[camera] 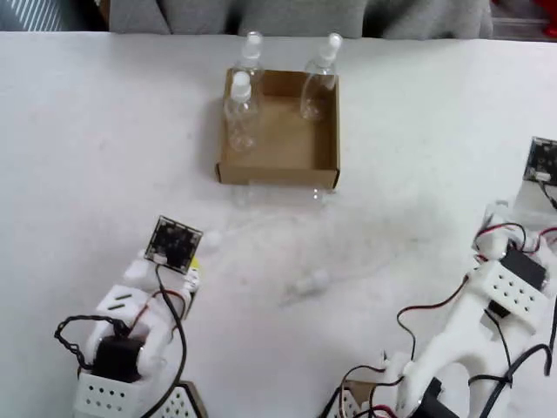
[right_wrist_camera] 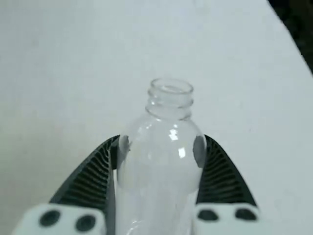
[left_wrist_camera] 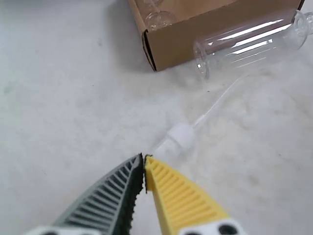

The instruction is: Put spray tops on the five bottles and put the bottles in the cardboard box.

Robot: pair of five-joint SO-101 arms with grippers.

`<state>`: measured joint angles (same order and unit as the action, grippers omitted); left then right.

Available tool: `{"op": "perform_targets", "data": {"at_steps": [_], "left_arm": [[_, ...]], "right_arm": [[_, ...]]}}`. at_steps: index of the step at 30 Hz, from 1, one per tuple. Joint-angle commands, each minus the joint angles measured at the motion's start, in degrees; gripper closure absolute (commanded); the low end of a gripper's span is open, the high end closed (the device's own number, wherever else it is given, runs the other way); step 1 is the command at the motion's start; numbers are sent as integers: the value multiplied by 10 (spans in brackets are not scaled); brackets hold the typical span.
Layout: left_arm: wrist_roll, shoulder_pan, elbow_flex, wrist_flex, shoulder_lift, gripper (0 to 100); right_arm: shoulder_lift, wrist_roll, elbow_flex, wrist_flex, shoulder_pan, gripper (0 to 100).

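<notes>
The cardboard box (camera: 324,150) sits at the far middle of the table. Two clear bottles with spray tops (camera: 241,109) (camera: 318,80) stand inside it, and a third (camera: 252,50) stands at its back edge. An uncapped clear bottle (left_wrist_camera: 249,41) lies on its side against the box front (left_wrist_camera: 195,41). My left gripper (left_wrist_camera: 144,158) is shut and holds nothing; a white spray top with its thin tube (left_wrist_camera: 179,135) lies just beyond its tips. My right gripper (right_wrist_camera: 161,142) is shut on an open-necked clear bottle (right_wrist_camera: 164,127) at the table's right side.
A second loose spray top (camera: 311,283) lies in the middle of the table between the two arms. The left arm (camera: 130,331) and right arm (camera: 505,287) stand at the near edge with loose cables. The far left table is bare white.
</notes>
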<state>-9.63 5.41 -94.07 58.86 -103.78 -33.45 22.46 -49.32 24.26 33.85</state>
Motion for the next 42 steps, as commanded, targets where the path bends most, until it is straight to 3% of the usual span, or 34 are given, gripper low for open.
{"op": "perform_targets", "data": {"at_steps": [1,10,14,18,22,28,32,35,42], "left_arm": [[-4,-10,5,1,-7,972],[-4,-10,4,0,-7,972],[-4,-10,4,0,-7,972],[-4,-10,3,-18,-7,972],[-3,-7,-10,-65,-7,972],[-2,3,-1,-111,-7,972],[-2,53,46,-76,-7,972],[-2,94,83,-52,-6,972],[-1,154,153,-45,20,972]], "right_arm": [[-21,-6,-12,-108,-30,956],[-36,-8,-216,-409,-82,957],[-73,-97,-280,-482,-78,957],[-142,-178,-328,-437,-81,958],[-237,-207,-363,-326,-87,958],[-449,-207,-392,-72,-84,958],[-615,-207,-407,96,-84,958],[-709,-205,-452,107,-78,958],[-632,-205,-463,62,-75,958]]}}
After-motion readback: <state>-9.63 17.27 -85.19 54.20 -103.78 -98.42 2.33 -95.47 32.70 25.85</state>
